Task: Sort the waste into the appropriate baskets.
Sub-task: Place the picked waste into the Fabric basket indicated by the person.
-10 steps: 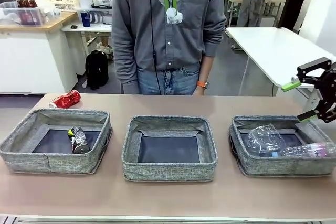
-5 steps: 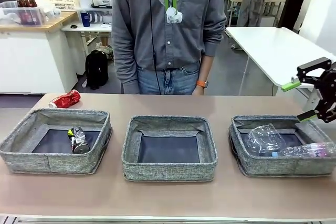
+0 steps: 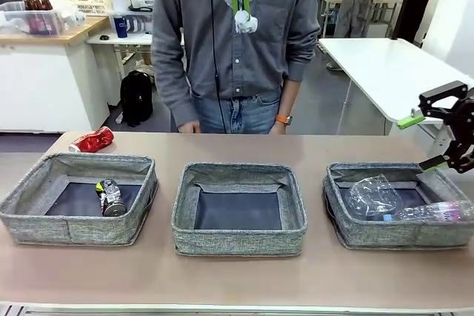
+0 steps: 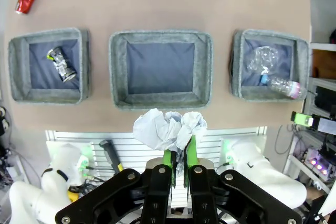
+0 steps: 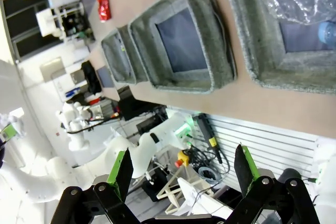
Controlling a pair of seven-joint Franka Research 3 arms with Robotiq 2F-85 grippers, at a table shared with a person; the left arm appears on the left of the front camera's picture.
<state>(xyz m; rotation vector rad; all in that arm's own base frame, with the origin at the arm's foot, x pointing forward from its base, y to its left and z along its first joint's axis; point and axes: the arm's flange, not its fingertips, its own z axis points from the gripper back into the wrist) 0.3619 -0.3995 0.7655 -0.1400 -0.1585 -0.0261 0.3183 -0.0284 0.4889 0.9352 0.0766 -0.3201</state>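
High above the middle basket (image 3: 238, 242), my left gripper (image 3: 238, 7) is shut on the white paper wad (image 3: 244, 23); the left wrist view shows the wad (image 4: 168, 129) pinched between the green pads (image 4: 168, 157). A dark can (image 3: 111, 197) lies in the left basket (image 3: 70, 229). On the table behind that basket rests the red can (image 3: 93, 139). The right basket (image 3: 404, 236) holds a clear cup (image 3: 372, 196) and a clear bottle (image 3: 433, 212). My right gripper (image 3: 437, 138) hangs open just past that basket's right side, its jaws wide with nothing between them (image 5: 184, 169).
A person in a grey shirt (image 3: 237, 42) stands at the table's far edge, behind the raised left gripper, with one hand (image 3: 185, 128) near the edge. Bare table runs in front of the baskets and between them. A white table (image 3: 392, 72) stands at the back right.
The person has shifted slightly and a hand now shows at the far edge. Both grippers and all the waste stay where they were.
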